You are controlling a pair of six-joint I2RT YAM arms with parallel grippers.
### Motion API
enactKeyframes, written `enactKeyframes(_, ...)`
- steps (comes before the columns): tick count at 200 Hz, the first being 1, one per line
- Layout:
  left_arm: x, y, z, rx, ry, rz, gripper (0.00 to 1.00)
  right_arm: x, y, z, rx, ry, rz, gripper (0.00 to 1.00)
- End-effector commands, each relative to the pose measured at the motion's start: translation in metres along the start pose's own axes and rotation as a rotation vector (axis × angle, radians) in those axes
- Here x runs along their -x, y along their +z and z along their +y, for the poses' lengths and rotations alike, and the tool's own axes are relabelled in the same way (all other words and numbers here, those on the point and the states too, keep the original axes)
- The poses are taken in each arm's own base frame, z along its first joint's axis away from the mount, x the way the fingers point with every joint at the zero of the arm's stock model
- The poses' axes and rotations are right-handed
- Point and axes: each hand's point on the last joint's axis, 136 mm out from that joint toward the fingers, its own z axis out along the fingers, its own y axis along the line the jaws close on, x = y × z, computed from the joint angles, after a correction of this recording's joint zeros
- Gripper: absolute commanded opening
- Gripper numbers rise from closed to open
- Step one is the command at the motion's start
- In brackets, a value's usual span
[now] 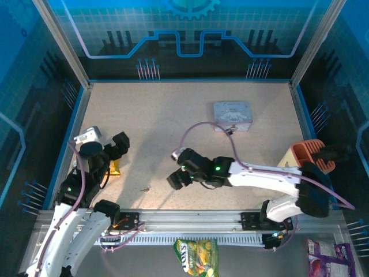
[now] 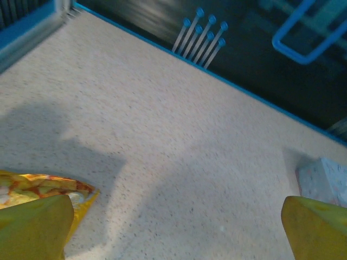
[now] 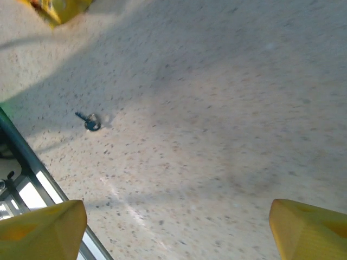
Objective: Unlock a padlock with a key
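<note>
The right gripper (image 1: pixel 176 180) is held spread and empty at mid-frame; the key (image 1: pixel 145 188) lies unpicked just lower left of it. The padlock (image 1: pixel 230 130) (a speck beside the tin (image 1: pixel 232 114), upper right) is untouched. The left gripper (image 1: pixel 120 144) is likewise spread. All steps are judged outstanding.

On the table (image 1: pixel 173 115), the tin (image 1: pixel 232 115) sits toward the far right, with the padlock (image 1: pixel 230 130) just before its near edge. The key (image 3: pixel 89 122) lies near the front rail (image 1: pixel 190 218), left of centre, well apart from both. A snack packet (image 1: pixel 115 169) lies at the left, just beside the left gripper (image 2: pixel 179 227). The right gripper (image 3: pixel 176 227) hangs right of the key. A second snack packet (image 1: pixel 197 257) lies before the rail, off the table.
</note>
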Motion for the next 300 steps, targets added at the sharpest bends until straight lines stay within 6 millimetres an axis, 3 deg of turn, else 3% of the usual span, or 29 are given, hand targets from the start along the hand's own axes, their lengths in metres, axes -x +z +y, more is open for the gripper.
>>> enactKeyframes(1, 0.01, -0.006, 0.021, 0.063, -0.076, -0.124, 0.99, -0.002, 0.028, 0.041, 0.071, -0.095, 0.064, 0.83)
enactKeyframes(36, 0.014, -0.012, 0.03, 0.094, -0.061, -0.164, 0.99, -0.016, 0.07, 0.084, 0.155, -0.2, 0.189, 0.75)
enactKeyframes(67, 0.013, -0.014, 0.033, 0.092, -0.068, -0.176, 0.99, -0.022, 0.097, 0.097, 0.178, -0.248, 0.265, 0.68)
enactKeyframes(111, 0.012, -0.014, 0.032, 0.08, -0.069, -0.181, 0.99, -0.025, 0.125, 0.099, 0.15, -0.276, 0.336, 0.57)
enactKeyframes(148, 0.01, -0.01, 0.031, 0.071, -0.072, -0.179, 0.99, -0.026, 0.145, 0.08, 0.058, -0.229, 0.386, 0.51)
enactKeyframes(191, 0.008, -0.006, 0.029, 0.072, -0.067, -0.165, 0.99, -0.031, 0.156, 0.076, 0.018, -0.236, 0.413, 0.45)
enactKeyframes(300, 0.01, -0.003, 0.022, 0.047, -0.061, -0.159, 0.99, -0.023, 0.154, 0.07, -0.004, -0.233, 0.374, 0.11)
